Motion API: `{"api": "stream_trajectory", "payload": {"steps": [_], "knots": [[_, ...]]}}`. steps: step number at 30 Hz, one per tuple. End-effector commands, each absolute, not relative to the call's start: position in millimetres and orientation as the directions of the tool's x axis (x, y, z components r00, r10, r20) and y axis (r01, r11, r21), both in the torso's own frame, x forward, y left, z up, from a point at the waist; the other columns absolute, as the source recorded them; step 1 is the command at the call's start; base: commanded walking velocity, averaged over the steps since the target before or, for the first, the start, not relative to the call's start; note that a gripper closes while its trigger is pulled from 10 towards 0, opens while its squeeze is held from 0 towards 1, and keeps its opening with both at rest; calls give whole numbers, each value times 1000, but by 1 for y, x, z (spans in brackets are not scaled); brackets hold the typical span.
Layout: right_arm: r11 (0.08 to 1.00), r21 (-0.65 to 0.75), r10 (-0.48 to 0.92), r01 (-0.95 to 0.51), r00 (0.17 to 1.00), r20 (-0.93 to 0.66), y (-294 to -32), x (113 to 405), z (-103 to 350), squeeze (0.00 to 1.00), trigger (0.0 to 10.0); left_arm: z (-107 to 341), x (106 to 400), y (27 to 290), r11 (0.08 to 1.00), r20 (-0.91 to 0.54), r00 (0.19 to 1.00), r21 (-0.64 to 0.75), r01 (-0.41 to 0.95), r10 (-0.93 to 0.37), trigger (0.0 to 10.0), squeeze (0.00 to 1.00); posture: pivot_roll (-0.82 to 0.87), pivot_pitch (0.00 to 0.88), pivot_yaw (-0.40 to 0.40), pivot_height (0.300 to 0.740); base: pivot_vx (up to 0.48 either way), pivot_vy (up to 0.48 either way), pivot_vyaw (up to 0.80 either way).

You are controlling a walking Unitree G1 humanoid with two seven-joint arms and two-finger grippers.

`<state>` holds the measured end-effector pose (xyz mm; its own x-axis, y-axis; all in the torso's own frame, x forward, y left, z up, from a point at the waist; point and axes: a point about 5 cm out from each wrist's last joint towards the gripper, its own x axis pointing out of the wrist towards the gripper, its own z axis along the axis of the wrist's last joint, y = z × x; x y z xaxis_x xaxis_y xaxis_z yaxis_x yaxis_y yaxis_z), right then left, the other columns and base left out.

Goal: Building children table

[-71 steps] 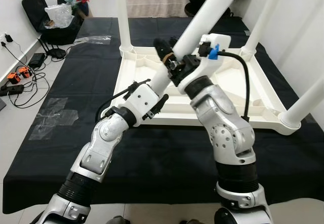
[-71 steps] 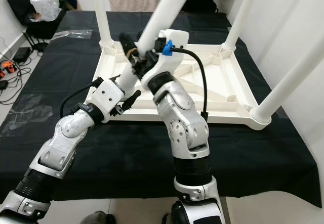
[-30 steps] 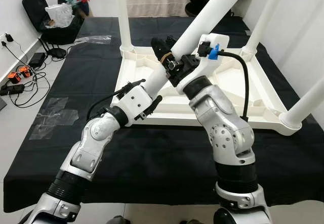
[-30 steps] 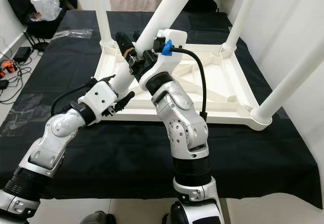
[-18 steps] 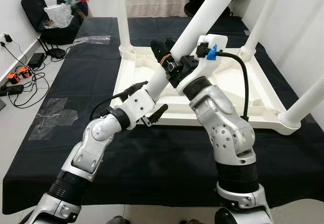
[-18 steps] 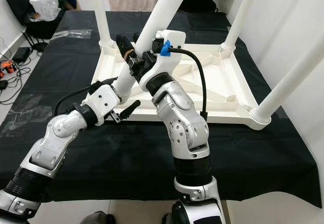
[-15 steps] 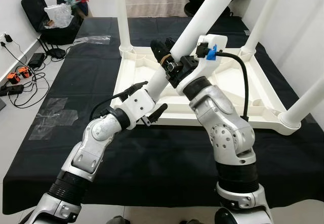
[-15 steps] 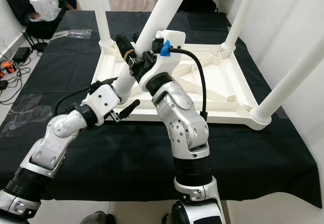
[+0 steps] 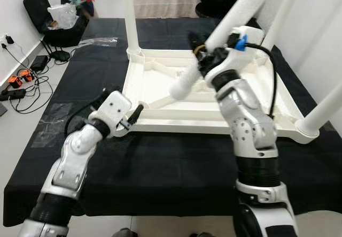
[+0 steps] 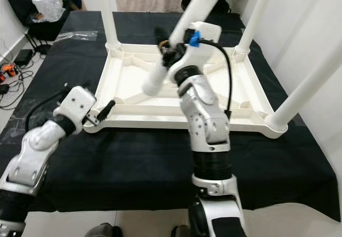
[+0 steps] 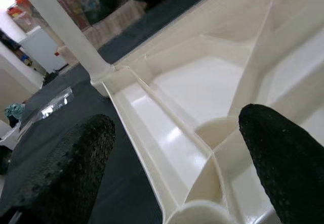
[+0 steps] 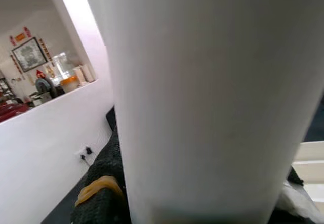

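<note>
White table (image 9: 160, 82) lies upside down on a black mat (image 9: 176, 162), centre of the frame, its ribbed underside facing up. Three legs stand in corner sockets: back left (image 9: 128, 17), back right (image 9: 280, 17), front right (image 9: 323, 111). Front-left socket (image 11: 195, 215) holds no leg.

Right tool (image 9: 200, 55), upper centre, is clamped on the loose fourth leg (image 9: 224, 31); the leg slants from upper right down to its free end (image 9: 179, 91), which hangs above the underside, not seated in any socket.

Left tool (image 9: 134, 114) sits at centre left, just beside the front-left corner, fingers (image 11: 66, 173) spread and holding nothing; the corner rim lies between them.

A bag (image 9: 61, 15) sits at upper left on the floor.
</note>
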<state>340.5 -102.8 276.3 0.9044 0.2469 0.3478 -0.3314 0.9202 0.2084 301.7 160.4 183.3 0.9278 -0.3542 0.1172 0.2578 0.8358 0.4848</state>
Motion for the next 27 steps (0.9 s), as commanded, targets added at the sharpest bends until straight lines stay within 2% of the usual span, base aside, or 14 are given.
{"api": "stream_trajectory", "payload": {"steps": [1,6,17,27], "knots": [[936,142,253,-323,894,369,-101,339,277,0,10000,187,294,155,865,147,929,436,248,-340,10000,0,45,75,-44,740,0,0,0],[939,74,288,-335,888,360,-98,336,267,0,10000,194,282,141,908,198,928,347,234,-315,10000,0,46,76,-48,740,0,0,131],[943,45,295,-331,888,352,-94,338,264,0,10000,202,263,115,944,229,930,233,235,-289,10000,0,46,78,-57,740,0,0,800],[940,39,304,-339,883,357,-92,337,264,0,10000,204,256,114,963,214,947,173,204,-239,10000,0,44,72,-58,740,0,0,800]]}}
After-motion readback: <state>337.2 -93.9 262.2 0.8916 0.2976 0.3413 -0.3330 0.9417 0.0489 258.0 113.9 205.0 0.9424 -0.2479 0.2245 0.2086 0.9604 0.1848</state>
